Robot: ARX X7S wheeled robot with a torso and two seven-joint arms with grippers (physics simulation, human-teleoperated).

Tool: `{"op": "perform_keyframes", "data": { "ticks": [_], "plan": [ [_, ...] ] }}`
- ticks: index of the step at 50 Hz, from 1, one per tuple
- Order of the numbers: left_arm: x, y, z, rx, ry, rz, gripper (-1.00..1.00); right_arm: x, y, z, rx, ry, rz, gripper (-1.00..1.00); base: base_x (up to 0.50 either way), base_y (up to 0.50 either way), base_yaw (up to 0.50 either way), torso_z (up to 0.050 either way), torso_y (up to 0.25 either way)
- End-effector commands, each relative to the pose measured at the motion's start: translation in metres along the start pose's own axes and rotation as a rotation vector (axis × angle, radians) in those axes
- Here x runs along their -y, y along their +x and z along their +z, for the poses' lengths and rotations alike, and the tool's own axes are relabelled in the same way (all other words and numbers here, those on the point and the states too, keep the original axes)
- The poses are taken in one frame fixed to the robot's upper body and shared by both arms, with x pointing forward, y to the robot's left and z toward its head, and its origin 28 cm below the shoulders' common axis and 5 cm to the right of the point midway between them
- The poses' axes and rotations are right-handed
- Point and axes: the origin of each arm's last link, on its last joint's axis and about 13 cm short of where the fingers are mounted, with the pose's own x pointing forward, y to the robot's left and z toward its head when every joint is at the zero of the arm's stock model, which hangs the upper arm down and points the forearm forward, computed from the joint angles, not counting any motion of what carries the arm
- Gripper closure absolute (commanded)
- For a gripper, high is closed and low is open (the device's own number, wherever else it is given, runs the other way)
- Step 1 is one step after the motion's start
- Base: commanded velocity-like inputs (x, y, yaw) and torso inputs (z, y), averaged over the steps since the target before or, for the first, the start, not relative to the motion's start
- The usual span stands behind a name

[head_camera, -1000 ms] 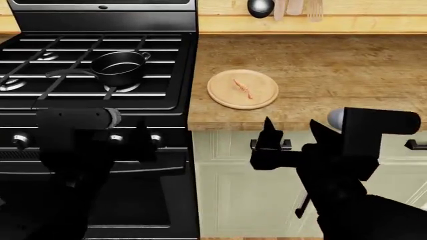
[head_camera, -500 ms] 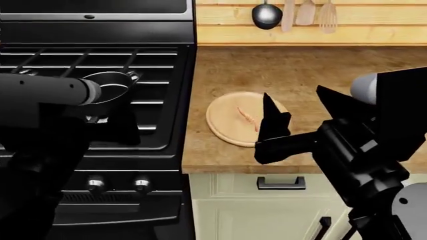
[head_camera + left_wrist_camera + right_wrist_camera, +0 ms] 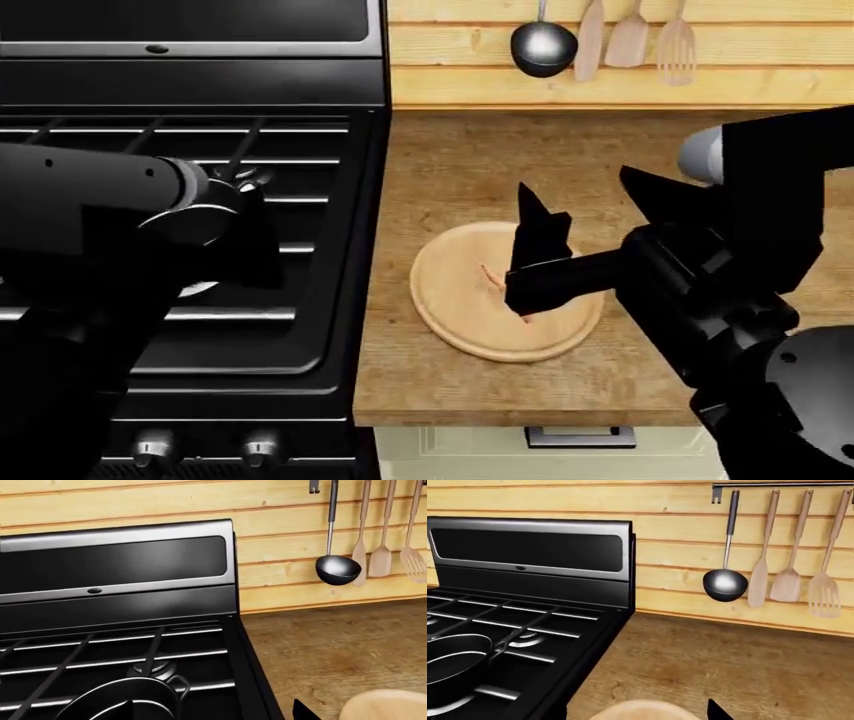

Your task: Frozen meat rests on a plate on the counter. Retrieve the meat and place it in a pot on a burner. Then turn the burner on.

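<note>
So far nothing is completed: the thin orange-red meat strip is left on the round tan wooden plate, the right gripper is spread empty above it, and the left claw's state cannot be told.

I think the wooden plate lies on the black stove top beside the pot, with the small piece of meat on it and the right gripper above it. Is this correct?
Not quite. The plate lies on the brown counter, right of the stove, not on the stove top. The head view shows this. The meat is on it, partly hidden by the right gripper above.
</note>
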Motion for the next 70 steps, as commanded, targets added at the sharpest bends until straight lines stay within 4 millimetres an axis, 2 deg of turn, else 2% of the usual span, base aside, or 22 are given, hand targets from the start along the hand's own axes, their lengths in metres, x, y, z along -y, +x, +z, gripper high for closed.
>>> {"op": "perform_keyframes", "data": {
  "ticks": [1, 8, 24, 33, 54, 70],
  "plan": [
    [0.003, 0.004, -0.005, 0.038, 0.007, -0.028, -1.0, 0.008, 0.019, -0.003, -0.14, 0.001, 0.04, -1.0, 0.0, 0.0, 0.0, 0.0, 0.0],
    [0.004, 0.006, -0.006, 0.064, 0.011, -0.06, -1.0, 0.014, 0.024, 0.004, -0.255, -0.018, 0.09, -1.0, 0.0, 0.0, 0.0, 0.0, 0.0],
    [0.002, 0.013, -0.005, 0.113, -0.001, -0.094, -1.0, 0.019, 0.038, 0.008, -0.362, -0.193, 0.21, -1.0, 0.0, 0.0, 0.0, 0.0, 0.0],
    [0.002, 0.019, -0.003, 0.112, -0.01, -0.102, -1.0, 0.024, 0.049, 0.01, -0.43, -0.198, 0.236, -1.0, 0.0, 0.0, 0.0, 0.0, 0.0],
    [-0.006, 0.023, -0.01, 0.112, -0.024, -0.064, -1.0, 0.027, 0.074, -0.008, -0.541, -0.203, 0.266, -1.0, 0.0, 0.0, 0.0, 0.0, 0.0],
    [-0.009, 0.025, -0.017, 0.107, -0.037, -0.052, -1.0, 0.027, 0.083, -0.02, -0.602, -0.229, 0.269, -1.0, 0.0, 0.0, 0.0, 0.0, 0.0]
  ]
}}
